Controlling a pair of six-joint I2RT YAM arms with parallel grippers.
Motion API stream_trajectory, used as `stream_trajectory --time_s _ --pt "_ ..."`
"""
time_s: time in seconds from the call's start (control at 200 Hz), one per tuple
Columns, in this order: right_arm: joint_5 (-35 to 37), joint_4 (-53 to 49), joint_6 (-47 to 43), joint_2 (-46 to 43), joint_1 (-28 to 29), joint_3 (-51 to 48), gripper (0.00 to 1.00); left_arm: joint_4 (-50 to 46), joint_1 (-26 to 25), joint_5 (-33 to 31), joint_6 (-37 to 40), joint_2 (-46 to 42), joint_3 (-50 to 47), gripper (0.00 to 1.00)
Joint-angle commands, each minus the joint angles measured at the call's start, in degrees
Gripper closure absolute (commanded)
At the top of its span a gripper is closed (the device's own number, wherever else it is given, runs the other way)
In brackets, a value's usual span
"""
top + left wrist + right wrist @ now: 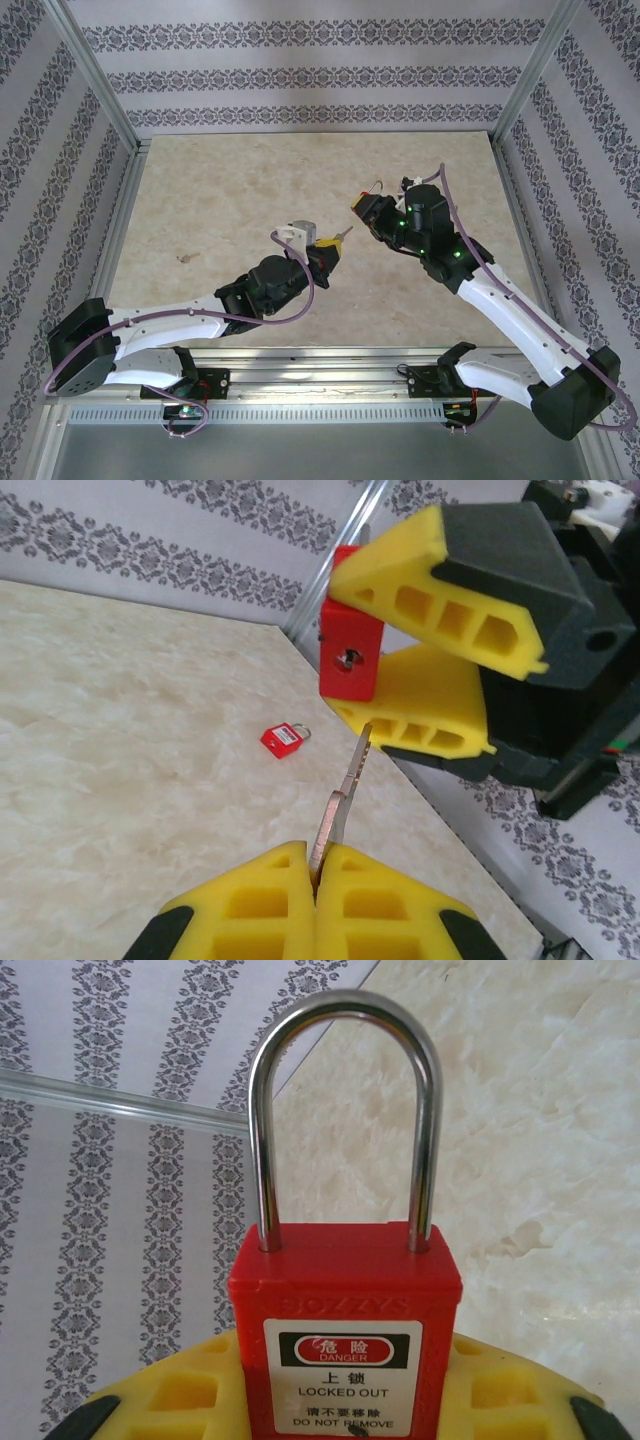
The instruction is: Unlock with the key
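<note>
Top view: high at near edge, we look down on desk (220, 200). Wrist views close, both on red padlock (350, 650): left at keyhole end, right at label face.

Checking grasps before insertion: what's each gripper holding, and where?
Left gripper pinches the key by its head end; right gripper clamps the red padlock by its body.

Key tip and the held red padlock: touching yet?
Apart. In the left wrist view the key tip stops short of the padlock, with a visible gap between them.
</note>
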Motion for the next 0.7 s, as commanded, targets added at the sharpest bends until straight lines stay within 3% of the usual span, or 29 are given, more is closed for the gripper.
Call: stream_trajectory --time_s 0.0,0.695 --pt "1.78 1.98 0.22 0.14 1.09 0.85 0.85 3.55 -0.77 -3.22 1.06 0.68 1.84 1.00" --pt "4.00 3.68 0.57 0.66 4.24 -0.37 0.86 4.74 -0.77 -5.52 -1.52 4.45 3.75 1.00"
